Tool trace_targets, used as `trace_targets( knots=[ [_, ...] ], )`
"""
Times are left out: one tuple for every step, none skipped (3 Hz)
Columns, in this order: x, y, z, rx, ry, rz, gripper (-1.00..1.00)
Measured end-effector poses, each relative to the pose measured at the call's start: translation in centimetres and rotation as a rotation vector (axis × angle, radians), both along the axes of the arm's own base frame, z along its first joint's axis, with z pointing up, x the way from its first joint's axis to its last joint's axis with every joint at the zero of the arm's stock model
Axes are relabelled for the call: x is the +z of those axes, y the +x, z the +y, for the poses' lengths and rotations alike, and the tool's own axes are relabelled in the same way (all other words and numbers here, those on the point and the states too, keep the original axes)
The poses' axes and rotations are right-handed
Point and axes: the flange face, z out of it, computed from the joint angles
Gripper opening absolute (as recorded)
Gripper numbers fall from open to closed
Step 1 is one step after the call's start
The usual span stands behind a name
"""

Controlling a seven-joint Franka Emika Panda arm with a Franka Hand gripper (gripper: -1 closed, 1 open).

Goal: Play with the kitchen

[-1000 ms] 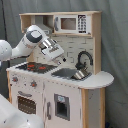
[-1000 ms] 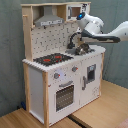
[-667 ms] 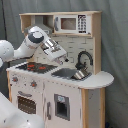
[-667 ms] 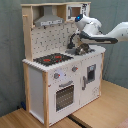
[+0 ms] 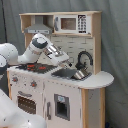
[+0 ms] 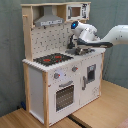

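Observation:
The kitchen (image 5: 55,90) (image 6: 60,75) is a tall white and light-wood toy with a tile-patterned back, a grey hood (image 5: 37,27) (image 6: 50,21), a black-red hob (image 5: 34,67) (image 6: 52,59) and an oven door (image 5: 25,104) (image 6: 64,96). In both exterior views the white arm reaches over the counter to the sink (image 5: 75,74) (image 6: 82,50). My gripper (image 5: 69,63) (image 6: 71,45) hangs low over the sink beside the black faucet (image 5: 85,59), close to the back.
A toy microwave (image 5: 72,23) sits on the top shelf. Knobs (image 6: 56,76) line the front panel. The kitchen stands on a wooden table (image 6: 100,112) before a grey curtain. The arm's base (image 5: 15,112) fills the first exterior view's lower left.
The arm has reached further across the hob toward the sink, bringing the gripper lower and nearer the faucet.

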Motion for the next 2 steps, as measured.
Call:
trace_targets(
  knots=[
    [-1.6,1.8,-1.0,0.01,-0.005,-0.013,1.0],
    [-5.4,2.5,-4.1,-0.036,-0.01,0.042,1.0]
  ],
)
